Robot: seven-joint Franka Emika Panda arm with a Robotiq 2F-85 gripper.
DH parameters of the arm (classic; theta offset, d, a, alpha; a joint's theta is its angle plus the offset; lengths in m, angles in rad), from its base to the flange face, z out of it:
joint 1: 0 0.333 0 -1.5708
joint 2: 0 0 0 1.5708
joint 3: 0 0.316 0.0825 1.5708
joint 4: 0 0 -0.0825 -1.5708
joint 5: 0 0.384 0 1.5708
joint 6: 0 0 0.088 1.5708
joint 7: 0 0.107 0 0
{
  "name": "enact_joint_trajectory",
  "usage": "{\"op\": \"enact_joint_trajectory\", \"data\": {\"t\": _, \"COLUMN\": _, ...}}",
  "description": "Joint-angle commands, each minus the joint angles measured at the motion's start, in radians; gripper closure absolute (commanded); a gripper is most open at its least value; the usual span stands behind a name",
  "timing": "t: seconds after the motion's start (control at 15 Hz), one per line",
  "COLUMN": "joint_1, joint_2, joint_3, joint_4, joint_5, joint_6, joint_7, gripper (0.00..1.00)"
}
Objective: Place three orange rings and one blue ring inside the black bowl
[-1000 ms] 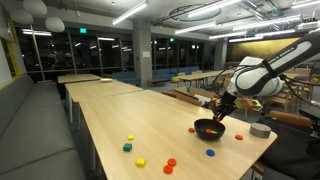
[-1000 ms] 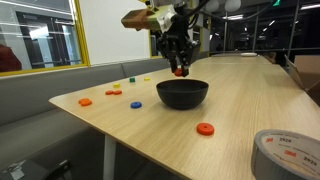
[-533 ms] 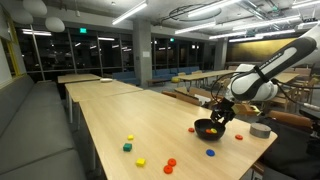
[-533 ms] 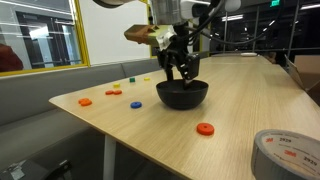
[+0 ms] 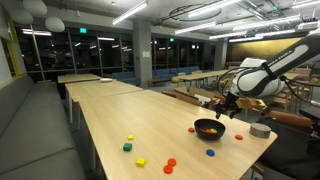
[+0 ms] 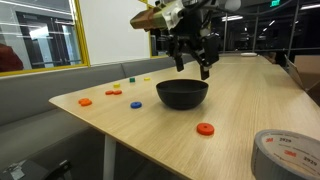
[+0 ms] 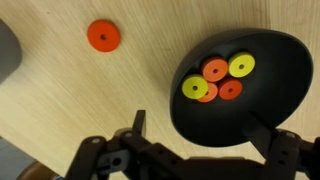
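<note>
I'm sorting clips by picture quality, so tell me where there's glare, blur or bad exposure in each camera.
Wrist view: sharp and evenly lit, black bowl crisp, gripper in dark silhouette. In an exterior view, ceiling lights blow out and the orange rings are tiny specks. In an exterior view, the foreground tape roll is in focus.

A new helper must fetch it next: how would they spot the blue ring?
On the long wooden table, find the black bowl near its end. The blue ring lies flat on the wood beside the bowl, not touching it; it is the only blue piece, its neighbours being orange rings.
</note>
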Motion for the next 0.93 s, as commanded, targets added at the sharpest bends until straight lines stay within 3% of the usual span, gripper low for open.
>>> {"op": "enact_joint_trajectory", "data": {"t": 0.0, "joint_1": -0.135, "joint_2": -0.095, "joint_3": 0.067, "joint_4": -0.004, "joint_5": -0.126, "joint_6": -0.113, "joint_7": 0.141, "gripper": 0.00}}
{"op": "enact_joint_trajectory", "data": {"t": 0.13, "joint_1": -0.168, "joint_2": -0.116, "joint_3": 0.069, "joint_4": -0.002, "joint_5": -0.168, "joint_6": -0.193, "joint_7": 0.162, "gripper": 0.00}}
{"op": "enact_joint_trajectory", "data": {"t": 0.33, "joint_1": -0.117, "joint_2": -0.120, "joint_3": 0.012, "joint_4": 0.001, "joint_5": -0.164, "joint_6": -0.298, "joint_7": 0.014, "gripper": 0.00}}
{"op": "enact_joint_trajectory", "data": {"t": 0.53, "joint_1": -0.053, "joint_2": -0.090, "joint_3": -0.041, "joint_4": -0.001, "joint_5": -0.140, "joint_6": -0.321, "joint_7": -0.162, "gripper": 0.00}}
{"op": "enact_joint_trajectory", "data": {"t": 0.87, "joint_1": -0.015, "joint_2": -0.041, "joint_3": -0.105, "joint_4": -0.017, "joint_5": -0.140, "joint_6": -0.288, "joint_7": -0.313, "gripper": 0.00}}
